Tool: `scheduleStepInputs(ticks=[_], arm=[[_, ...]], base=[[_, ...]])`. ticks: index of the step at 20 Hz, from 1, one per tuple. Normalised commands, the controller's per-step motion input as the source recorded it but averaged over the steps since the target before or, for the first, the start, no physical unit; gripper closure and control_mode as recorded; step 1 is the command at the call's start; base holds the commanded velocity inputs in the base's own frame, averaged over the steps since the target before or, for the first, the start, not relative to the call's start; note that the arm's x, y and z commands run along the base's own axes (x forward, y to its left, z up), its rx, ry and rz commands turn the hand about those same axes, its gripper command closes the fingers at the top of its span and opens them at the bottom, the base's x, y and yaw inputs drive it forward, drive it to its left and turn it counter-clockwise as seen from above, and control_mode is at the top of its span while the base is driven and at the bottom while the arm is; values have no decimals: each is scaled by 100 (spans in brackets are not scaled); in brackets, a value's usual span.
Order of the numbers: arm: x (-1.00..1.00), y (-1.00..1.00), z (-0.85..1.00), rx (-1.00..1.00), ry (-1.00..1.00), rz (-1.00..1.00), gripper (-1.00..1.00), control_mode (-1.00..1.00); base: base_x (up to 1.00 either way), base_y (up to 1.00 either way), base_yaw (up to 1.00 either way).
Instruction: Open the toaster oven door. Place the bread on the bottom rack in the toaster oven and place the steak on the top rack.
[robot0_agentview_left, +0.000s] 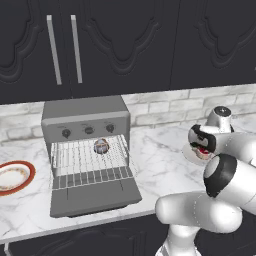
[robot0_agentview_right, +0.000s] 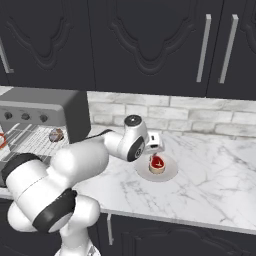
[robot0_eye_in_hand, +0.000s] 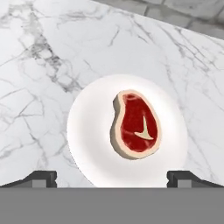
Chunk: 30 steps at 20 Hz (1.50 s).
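The white arm (robot0_agentview_right: 75, 170) rises from the near edge, folds at a dark-banded elbow and reaches right and away, its wrist bent to aim the hand downward. The gripper (robot0_eye_in_hand: 112, 178) hangs spread wide, its two dark fingertips (robot0_eye_in_hand: 41, 178) well apart with nothing between them.

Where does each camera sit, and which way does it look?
Left base view: behind the arm's left, looking at the toaster oven, bread on a rack; arm lower right.
Right base view: behind its right; arm lower left, steak on white plate.
Hand view: above the steak; gripper open.
Shared: steak, marble counter.
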Motion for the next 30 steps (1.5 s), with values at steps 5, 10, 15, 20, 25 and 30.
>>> scheduleStepInputs(ticks=[5, 10, 15, 20, 25, 30], arm=[[22, -13, -18, 0, 6, 7, -100, -100], [13, -8, -19, 0, 2, 6, -100, -100], [20, -4, -22, 0, 7, 4, -100, -100], [25, -3, -21, 0, 5, 4, -100, -100], [26, -7, -24, 0, 7, 3, -100, -100], [29, -12, -19, 0, 5, 3, -100, -100]], base=[[0, 0, 0], [0, 0, 0], [0, 0, 0], [0, 0, 0], [0, 0, 0], [0, 0, 0]])
